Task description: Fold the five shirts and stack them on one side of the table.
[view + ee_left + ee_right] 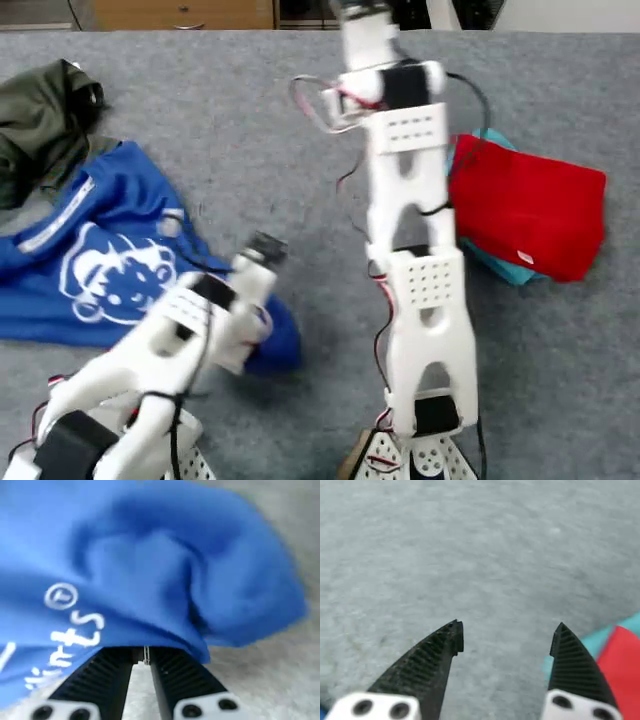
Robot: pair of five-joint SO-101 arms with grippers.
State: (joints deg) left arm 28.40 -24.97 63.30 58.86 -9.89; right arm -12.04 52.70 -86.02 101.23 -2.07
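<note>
A blue shirt (110, 255) with white print lies spread and rumpled on the left of the grey table. My left gripper (146, 654) is shut on a fold of the blue shirt (165, 565) at its near right corner. A folded red shirt (528, 205) lies on a teal shirt (497, 262) at the right side. A dark olive shirt (40, 120) is crumpled at the far left. My right gripper (507, 630) hangs open over bare table, with the red shirt (622, 660) and the teal shirt (600, 637) off to one side of it.
The right arm (415, 250) stretches up the middle of the grey table (250, 130) toward its far edge. The left arm (150, 380) leans in from the near left corner. Wooden furniture (180, 12) stands beyond the far edge.
</note>
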